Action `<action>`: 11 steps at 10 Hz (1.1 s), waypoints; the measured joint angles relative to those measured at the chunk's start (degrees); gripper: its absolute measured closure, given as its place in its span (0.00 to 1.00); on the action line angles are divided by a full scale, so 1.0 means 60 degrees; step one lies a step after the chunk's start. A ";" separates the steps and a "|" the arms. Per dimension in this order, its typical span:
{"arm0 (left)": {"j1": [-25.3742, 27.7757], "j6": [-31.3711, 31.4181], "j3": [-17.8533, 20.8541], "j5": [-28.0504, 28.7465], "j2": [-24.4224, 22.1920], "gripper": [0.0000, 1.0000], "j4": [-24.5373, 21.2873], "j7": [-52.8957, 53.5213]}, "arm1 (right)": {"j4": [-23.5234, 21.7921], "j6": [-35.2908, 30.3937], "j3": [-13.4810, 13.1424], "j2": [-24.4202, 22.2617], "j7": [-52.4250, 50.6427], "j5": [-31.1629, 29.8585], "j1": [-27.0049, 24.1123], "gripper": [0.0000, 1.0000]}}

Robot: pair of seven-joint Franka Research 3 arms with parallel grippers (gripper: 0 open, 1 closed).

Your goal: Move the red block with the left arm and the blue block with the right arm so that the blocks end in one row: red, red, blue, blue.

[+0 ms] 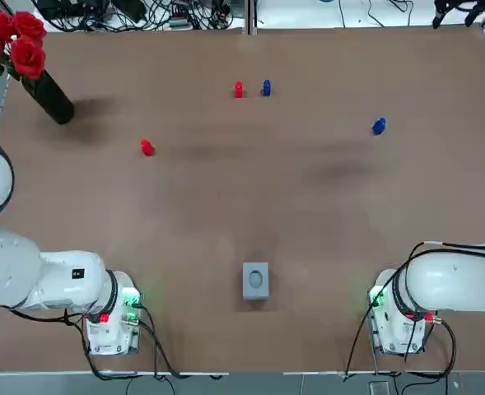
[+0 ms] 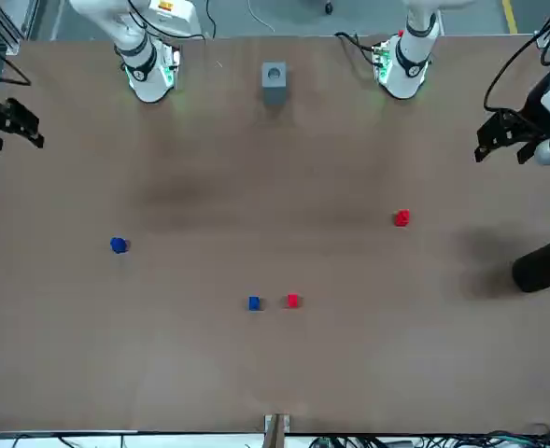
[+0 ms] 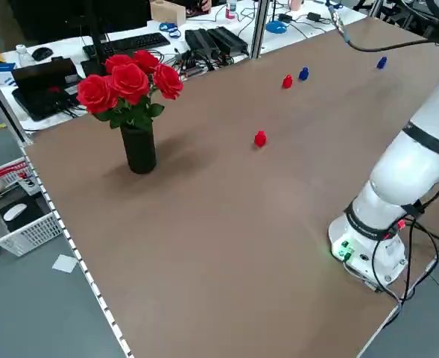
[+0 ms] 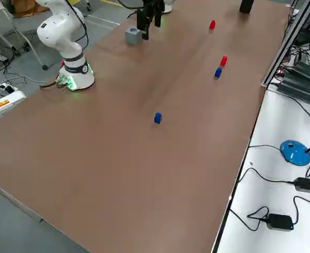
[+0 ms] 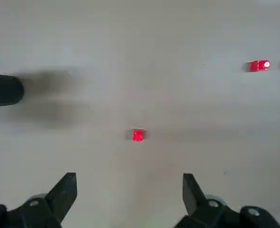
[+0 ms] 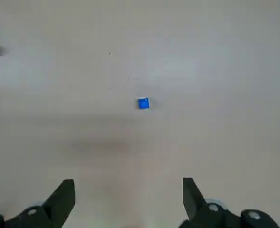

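Note:
A red block and a blue block stand side by side at the table's far middle. A second red block lies alone to the left, nearer the left arm. A second blue block lies alone to the right. My left gripper hangs open high above the table, with the lone red block ahead of its fingers. My right gripper is also open and raised, with the lone blue block ahead of it. Neither gripper holds anything.
A black vase of red roses stands at the far left corner. A small grey box sits between the two arm bases. Cables and desk equipment lie beyond the table's far edge.

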 joint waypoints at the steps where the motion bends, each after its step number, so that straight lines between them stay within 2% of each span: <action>1: 0.0011 -0.0002 0.0011 0.0000 0.0001 0.02 -0.0007 -0.0019 | -0.0470 0.0663 -0.0003 0.0021 0.0000 0.0000 0.0000 0.00; 4: 0.0027 0.0052 0.0014 0.0000 0.0036 0.01 -0.0320 -0.0079 | -0.2014 0.3069 -0.0003 0.0444 0.0001 0.0000 0.0000 0.00; 6: 0.0027 0.0633 0.0005 0.0001 0.0067 0.01 -0.0987 -0.0043 | -0.2406 0.3849 -0.0006 0.1310 0.0003 0.0009 -0.0002 0.01; 8: 0.0021 0.1696 -0.0064 0.0001 0.0029 0.01 -0.2137 -0.0004 | -0.2772 0.5121 -0.0003 0.2214 0.0001 0.0041 -0.0003 0.04; 10: -0.0010 0.3408 -0.0123 0.0003 -0.0292 0.01 -0.3908 -0.0001 | -0.3154 0.6068 -0.0007 0.2802 -0.0080 0.0042 -0.0013 0.14; 11: -0.0033 0.4243 -0.0138 0.0005 -0.0480 0.01 -0.4843 0.0008 | -0.3228 0.6368 -0.0008 0.3066 -0.0136 0.0058 -0.0019 0.15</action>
